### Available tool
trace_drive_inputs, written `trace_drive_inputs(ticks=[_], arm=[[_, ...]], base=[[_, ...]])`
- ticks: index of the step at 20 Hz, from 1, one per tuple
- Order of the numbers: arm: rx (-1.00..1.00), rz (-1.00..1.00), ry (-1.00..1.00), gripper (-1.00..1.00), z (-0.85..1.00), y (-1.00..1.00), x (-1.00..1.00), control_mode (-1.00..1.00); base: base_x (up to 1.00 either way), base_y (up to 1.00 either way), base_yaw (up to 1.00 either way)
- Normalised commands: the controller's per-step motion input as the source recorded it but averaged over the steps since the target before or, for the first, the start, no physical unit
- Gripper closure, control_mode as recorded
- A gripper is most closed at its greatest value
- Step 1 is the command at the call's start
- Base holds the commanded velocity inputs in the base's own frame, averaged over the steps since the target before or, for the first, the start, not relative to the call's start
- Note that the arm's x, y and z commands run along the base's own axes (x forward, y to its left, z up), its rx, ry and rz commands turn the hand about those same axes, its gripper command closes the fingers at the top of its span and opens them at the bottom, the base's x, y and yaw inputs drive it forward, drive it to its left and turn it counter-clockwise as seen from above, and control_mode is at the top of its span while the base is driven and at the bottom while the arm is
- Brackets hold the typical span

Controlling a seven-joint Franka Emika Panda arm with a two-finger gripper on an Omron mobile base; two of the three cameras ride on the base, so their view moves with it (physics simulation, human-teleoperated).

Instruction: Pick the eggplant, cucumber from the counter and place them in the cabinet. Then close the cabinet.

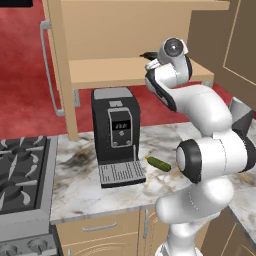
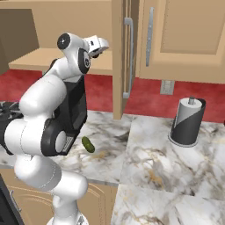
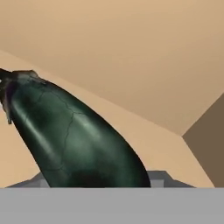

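The dark glossy eggplant (image 3: pixel 74 135) looms close in the hand view, slanting over the wooden shelf of the open cabinet (image 1: pixel 110 71). My gripper (image 1: pixel 149 56) is raised at the shelf's right part, seemingly shut on the eggplant (image 1: pixel 146 54); the fingertips are hidden behind it. From the right base view the gripper (image 2: pixel 101 45) reaches into the cabinet (image 2: pixel 30 59). The green cucumber (image 1: pixel 158 163) lies on the marbled counter (image 1: pixel 85 190), just right of the coffee machine and below my arm. It also shows beside my arm's base as the cucumber (image 2: pixel 88 144) on the counter (image 2: pixel 167 167).
A black coffee machine (image 1: pixel 116 135) stands on the counter under the shelf. The stove (image 1: pixel 22 170) is at the left. The cabinet door (image 2: pixel 117 57) hangs open with its bar handle (image 2: pixel 128 57). A paper towel roll (image 2: pixel 187 121) stands at the right.
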Motion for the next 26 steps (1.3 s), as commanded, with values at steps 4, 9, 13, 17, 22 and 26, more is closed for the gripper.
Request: trace_drive_inputs(ticks=[4,9,13,17,22,26], arm=[[0.0,0.0,-0.11,-1.0,-0.32,0.0,-0.29,-1.0],[0.0,0.0,-0.07,-1.0,0.08,0.0,-0.83,-1.0],[0.04,0.0,0.0,-1.0,0.12,0.0,-1.0,-1.0],[0.11,0.0,0.11,-1.0,0.0,0.0,-1.0,-1.0],[0.03,0.0,0.24,-1.0,-0.41,0.01,-1.0,-1.0],[0.0,0.05,0.24,-1.0,-1.0,0.0,-0.93,-1.0]], base=[[0.0,0.0,0.0],[0.0,0.0,0.0],[0.0,0.0,0.0],[0.0,0.0,0.0],[0.0,0.0,0.0],[0.0,0.0,0.0]])
